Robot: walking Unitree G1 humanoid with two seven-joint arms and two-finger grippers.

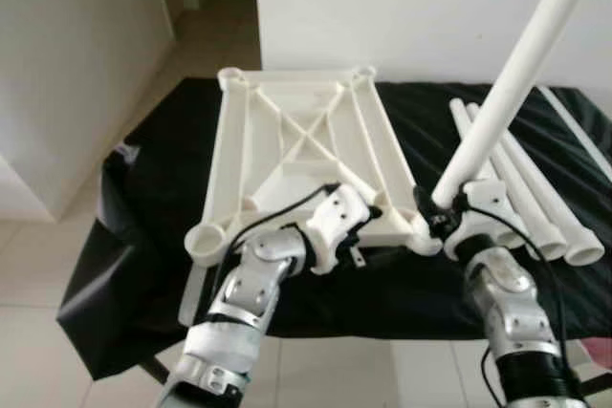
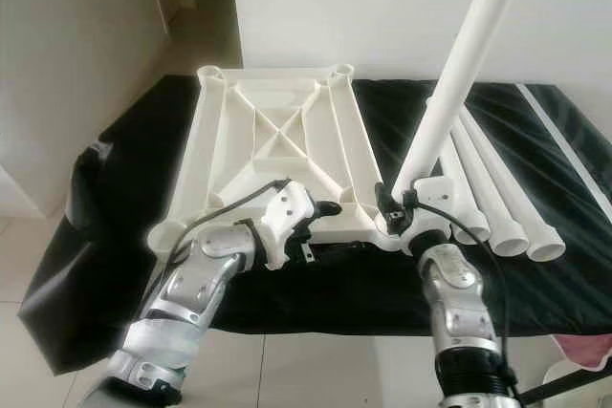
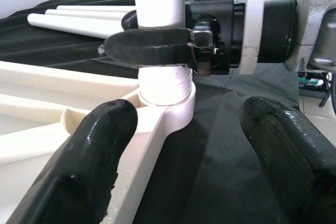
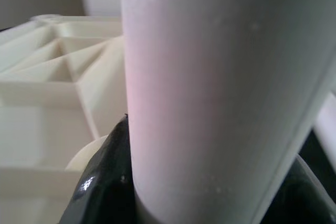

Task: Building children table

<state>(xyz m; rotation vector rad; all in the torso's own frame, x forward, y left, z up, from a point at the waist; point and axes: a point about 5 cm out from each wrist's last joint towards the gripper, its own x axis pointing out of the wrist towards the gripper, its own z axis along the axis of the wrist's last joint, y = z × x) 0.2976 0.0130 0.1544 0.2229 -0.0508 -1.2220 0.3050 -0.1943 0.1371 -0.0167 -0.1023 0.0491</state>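
Note:
The white plastic tabletop (image 1: 296,140) lies upside down on a black-draped table (image 1: 143,226). A long white leg tube (image 1: 516,74) stands tilted in the tabletop's near right corner socket (image 3: 173,103). My right gripper (image 1: 442,209) is shut on the tube just above the socket, and one of its black fingers (image 3: 152,48) wraps the tube. The right wrist view shows the tube (image 4: 210,93) up close. My left gripper (image 1: 368,233) is open at the tabletop's front edge, just left of that socket, with its fingers (image 3: 113,124) straddling the rim.
Three spare white leg tubes (image 1: 535,207) lie side by side on the cloth to the right of the tabletop. A thin white strip (image 1: 574,126) lies further right. White walls stand behind and to the left, with tiled floor (image 1: 38,265) below.

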